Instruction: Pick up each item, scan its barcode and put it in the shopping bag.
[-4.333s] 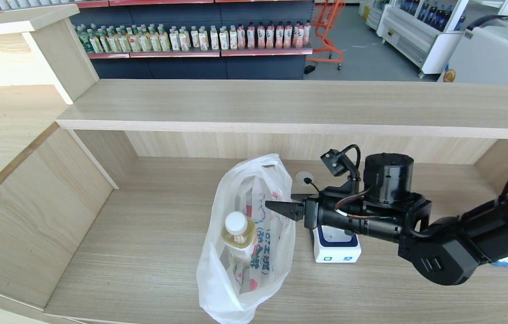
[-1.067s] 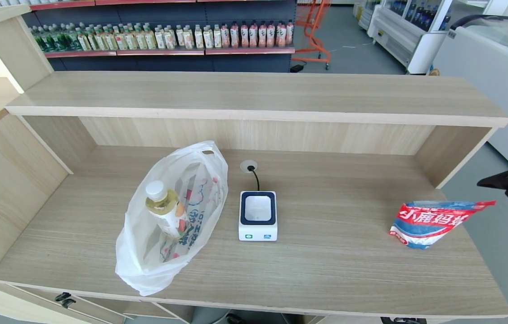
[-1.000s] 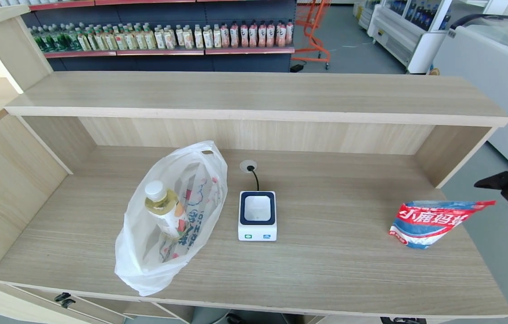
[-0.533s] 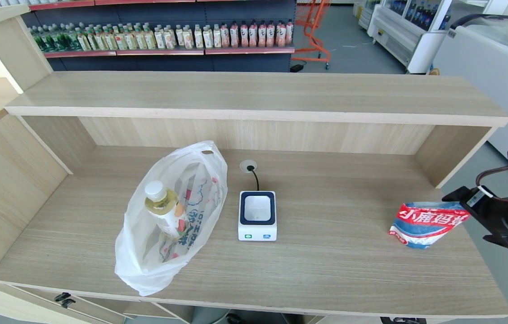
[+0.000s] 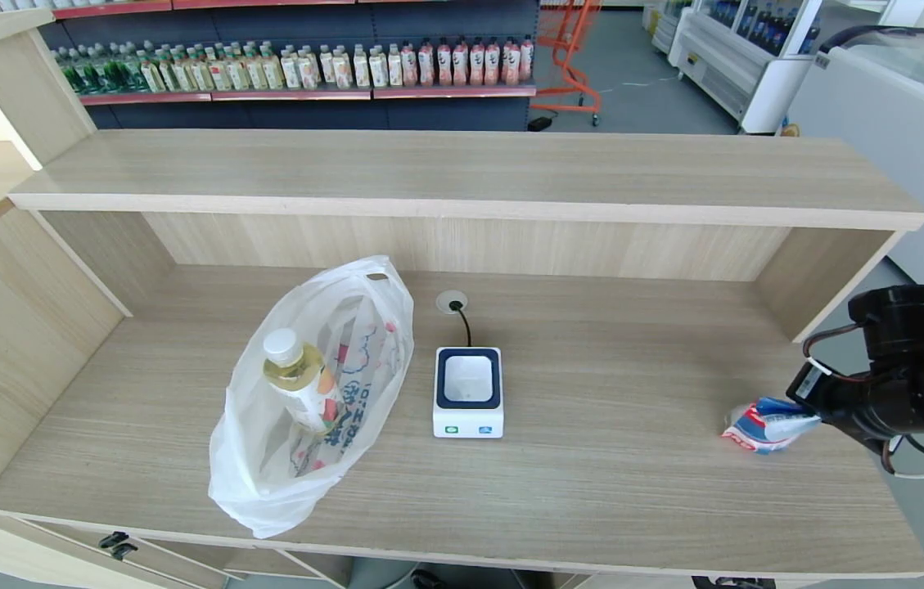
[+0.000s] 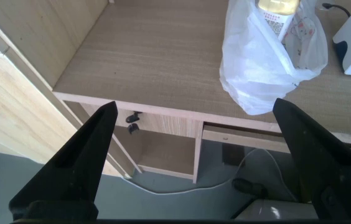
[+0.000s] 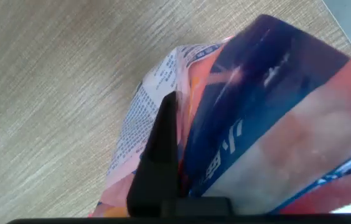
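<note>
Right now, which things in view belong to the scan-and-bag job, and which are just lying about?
Job: pouch at the right end of the counter; scanner mid-counter; bag to its left, with a bottle already inside.
Lying about: shelf bottles, orange trolley and freezers in the room behind.

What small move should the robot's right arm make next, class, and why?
Probably lift the snack pouch just clear of the counter, once its grip is sure. The right gripper is at the pouch's end, the pouch lies outside the shopping bag, and the scanner it must pass over stands free further to the robot's left.
</note>
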Controlling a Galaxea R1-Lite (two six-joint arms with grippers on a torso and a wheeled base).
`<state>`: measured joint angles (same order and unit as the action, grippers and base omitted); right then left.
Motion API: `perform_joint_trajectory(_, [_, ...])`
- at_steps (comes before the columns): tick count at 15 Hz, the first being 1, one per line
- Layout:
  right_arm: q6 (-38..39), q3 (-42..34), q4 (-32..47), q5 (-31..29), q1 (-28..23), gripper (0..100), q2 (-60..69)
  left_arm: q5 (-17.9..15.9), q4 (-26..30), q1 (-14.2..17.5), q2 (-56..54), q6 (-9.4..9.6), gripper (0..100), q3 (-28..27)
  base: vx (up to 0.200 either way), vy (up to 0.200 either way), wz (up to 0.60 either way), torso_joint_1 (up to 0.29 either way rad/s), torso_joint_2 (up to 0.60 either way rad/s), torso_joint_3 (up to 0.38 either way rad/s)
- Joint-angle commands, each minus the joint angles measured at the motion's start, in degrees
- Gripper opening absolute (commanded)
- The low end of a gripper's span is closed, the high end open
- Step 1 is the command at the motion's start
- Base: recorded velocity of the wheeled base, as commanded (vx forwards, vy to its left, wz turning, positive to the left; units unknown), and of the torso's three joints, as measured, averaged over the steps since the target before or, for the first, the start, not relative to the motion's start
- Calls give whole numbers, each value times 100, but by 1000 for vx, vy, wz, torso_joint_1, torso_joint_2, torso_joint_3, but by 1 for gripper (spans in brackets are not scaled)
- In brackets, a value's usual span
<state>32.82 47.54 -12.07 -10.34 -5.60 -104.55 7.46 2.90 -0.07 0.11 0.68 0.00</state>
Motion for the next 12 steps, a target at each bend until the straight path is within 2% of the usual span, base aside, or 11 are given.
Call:
perform_joint_trajectory(1, [-320,-8,-6,-65,50,0,-13,1,0,-1,-2,2,100,0,0,0,0,0,0,0])
perform_joint_trajectory(3, [-786,18,-120,-65,41,0,242,1,0,-1,-2,2,100,0,0,0,0,0,0,0])
perform_joint_trajectory(4, [-944,168,-120,155,41,0,426,1,0,-1,-2,2,100,0,0,0,0,0,0,0])
perform_joint_trajectory(5, [-1023,361,-103,656,50,0,708,1,0,-1,-2,-7,100,0,0,0,0,0,0,0])
perform_joint_trajectory(8, [-1708,721,196,2414,50,0,1674,1,0,-1,-2,2,100,0,0,0,0,0,0,0])
perform_joint_trajectory(12, [-2025,589,231,5683,278,0,2799,1,0,-1,-2,2,100,0,0,0,0,0,0,0])
